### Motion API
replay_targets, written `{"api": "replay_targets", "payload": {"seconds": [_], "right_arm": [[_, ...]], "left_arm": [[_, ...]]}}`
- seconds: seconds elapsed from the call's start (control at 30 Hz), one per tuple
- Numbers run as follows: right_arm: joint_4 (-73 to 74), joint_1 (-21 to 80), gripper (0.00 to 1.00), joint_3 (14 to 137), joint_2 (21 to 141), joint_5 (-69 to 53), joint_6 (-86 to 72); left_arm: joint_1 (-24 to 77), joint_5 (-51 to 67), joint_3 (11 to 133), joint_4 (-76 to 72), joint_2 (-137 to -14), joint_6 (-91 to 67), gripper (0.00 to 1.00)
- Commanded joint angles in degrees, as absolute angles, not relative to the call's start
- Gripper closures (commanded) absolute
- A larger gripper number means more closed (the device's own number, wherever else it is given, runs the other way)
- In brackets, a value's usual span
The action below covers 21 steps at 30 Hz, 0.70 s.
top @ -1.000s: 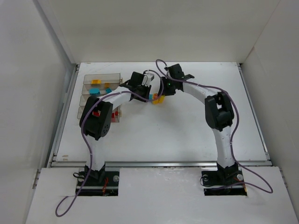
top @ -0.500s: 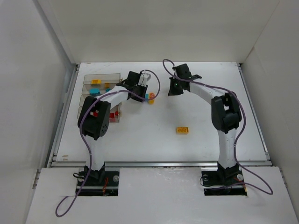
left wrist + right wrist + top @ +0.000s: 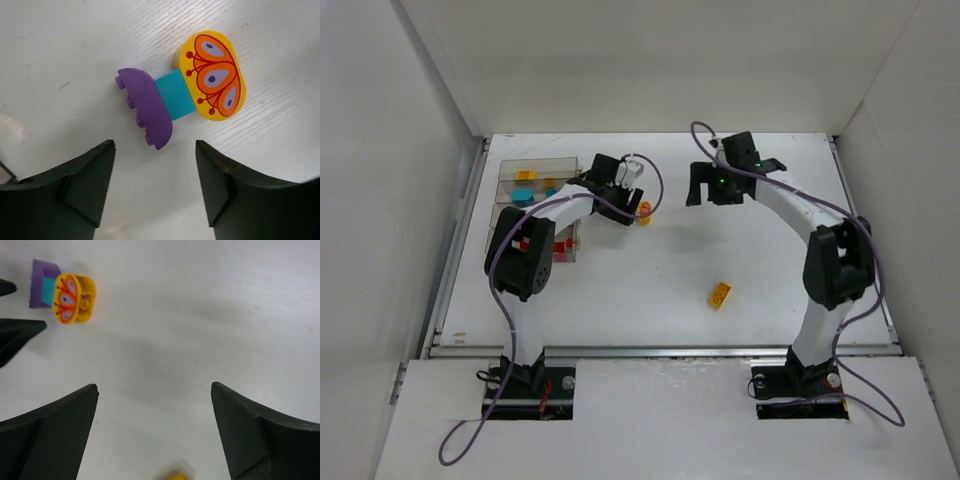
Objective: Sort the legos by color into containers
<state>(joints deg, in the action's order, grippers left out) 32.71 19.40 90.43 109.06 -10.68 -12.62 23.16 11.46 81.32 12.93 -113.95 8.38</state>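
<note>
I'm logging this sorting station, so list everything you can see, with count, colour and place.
containers: four joined bins, clear, far left part of the table
binned bricks: several, orange, cyan and red, inside the containers, some hidden
brick cluster: one, with purple, cyan and yellow butterfly-printed pieces pressed together in a row, on the table just ahead of the left gripper
loose brick: one, yellow-orange, mid-table, nearer the right arm's side
table: one, white
left gripper: one, black, open, holding nothing
right gripper: one, black, open wide, holding nothing
</note>
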Motion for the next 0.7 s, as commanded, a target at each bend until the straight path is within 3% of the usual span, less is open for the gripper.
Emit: {"api": "replay_targets", "payload": {"seconds": [0.0,0.07,0.13,0.23,0.53,0.67], "right_arm": [[32.97,15.48,0.0,84.65,99.35,-7.92,-16.59],[32.96,14.15,0.0,83.94,96.95,-4.06,-17.92],[32.96,13.36,0.0,83.94,95.63,-1.94,-18.54],[32.09,10.29,0.0,84.73,93.0,-1.32,-21.53],[27.78,8.79,0.0,77.79,76.57,20.2,-25.84],[25.06,8.79,0.0,73.4,69.18,23.2,-24.26]], "left_arm": [[23.2,12.04,81.38,14.23,-108.28,11.51,0.34],[23.2,12.04,83.05,15.46,-106.53,13.96,0.33],[23.9,12.04,84.98,17.57,-105.3,16.25,0.26],[26.27,11.34,86.04,19.33,-102.14,22.75,0.0],[45.41,1.6,83.77,14.34,-96.33,40.41,0.0],[47.29,0.6,82.18,6.87,-95.01,46.23,0.0]]}}
